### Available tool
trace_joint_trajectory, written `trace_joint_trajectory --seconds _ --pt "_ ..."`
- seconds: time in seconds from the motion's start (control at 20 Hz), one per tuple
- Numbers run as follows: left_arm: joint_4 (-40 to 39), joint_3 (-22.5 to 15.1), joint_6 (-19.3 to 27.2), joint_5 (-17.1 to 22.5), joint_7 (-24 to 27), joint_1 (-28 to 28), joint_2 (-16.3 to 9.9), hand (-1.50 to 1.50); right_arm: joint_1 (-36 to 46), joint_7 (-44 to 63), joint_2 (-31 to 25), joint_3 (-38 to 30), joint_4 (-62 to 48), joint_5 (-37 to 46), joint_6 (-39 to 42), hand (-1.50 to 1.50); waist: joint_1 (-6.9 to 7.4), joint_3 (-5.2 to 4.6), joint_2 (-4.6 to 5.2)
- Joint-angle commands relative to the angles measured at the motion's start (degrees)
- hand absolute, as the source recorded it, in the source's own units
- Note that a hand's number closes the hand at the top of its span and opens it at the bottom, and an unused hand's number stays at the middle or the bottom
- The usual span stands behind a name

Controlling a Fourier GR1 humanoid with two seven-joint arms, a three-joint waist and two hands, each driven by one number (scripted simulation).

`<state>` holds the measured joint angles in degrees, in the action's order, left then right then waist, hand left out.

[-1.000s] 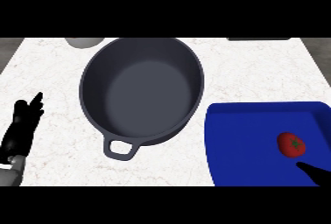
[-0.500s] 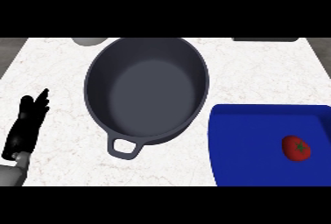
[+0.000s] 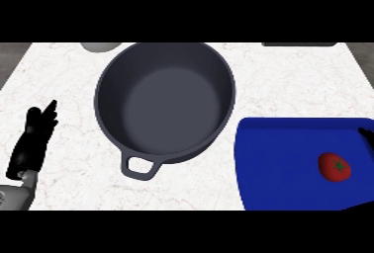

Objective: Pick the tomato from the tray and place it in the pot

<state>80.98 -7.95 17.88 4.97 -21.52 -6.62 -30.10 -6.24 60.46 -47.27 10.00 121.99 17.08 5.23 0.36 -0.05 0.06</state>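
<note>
The tomato (image 3: 335, 166) sits on the blue tray (image 3: 285, 163), right side, untouched. The pot (image 3: 165, 101) stands beside the tray, a touch lower in view than before. Left hand (image 3: 33, 143) rests at the left edge, fingers straight. Right hand (image 3: 366, 133), just a fingertip now, state unclear.

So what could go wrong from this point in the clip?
The tomato lies near the tray's right side, close to the view's edge, so a grasp there may be hard to see and could nudge the round fruit into rolling. The right hand barely shows at that edge; its fingers cannot be judged. The pot sits beside the tray, so the carry must clear its rim. The left hand rests open at the left.
</note>
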Motion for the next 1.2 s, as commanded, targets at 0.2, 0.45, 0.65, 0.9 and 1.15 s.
trace_joint_trajectory --seconds 0.2,0.45,0.65,0.9,1.15 --pt "-4.4 3.4 -3.2 -1.5 3.2 -0.1 1.5 0.00 5.8 4.8 5.3 0.3 -6.4 1.7 6.3 -1.50 -0.08 0.02 0.02" --pt "-1.0 4.2 -3.5 -3.2 2.0 1.7 2.7 0.00 1.3 -8.8 8.6 -1.1 -16.9 6.8 2.8 -1.50 -0.35 0.07 -0.03" --pt "1.2 4.8 -4.2 -5.7 0.5 2.0 4.6 0.00 0.0 -10.2 11.7 -0.9 -15.7 12.2 3.3 -1.50 -0.47 0.06 -0.10" --pt "3.6 7.1 -6.8 -6.7 -2.3 1.5 4.9 0.00 4.4 -6.9 14.4 -3.2 -16.8 14.4 8.3 -1.50 -0.33 0.05 -0.09" --pt "2.2 8.8 -7.5 -7.8 0.0 3.0 6.4 0.00 8.9 -9.5 19.1 -2.7 -27.0 17.3 7.7 -1.50 -0.08 0.06 -0.02"
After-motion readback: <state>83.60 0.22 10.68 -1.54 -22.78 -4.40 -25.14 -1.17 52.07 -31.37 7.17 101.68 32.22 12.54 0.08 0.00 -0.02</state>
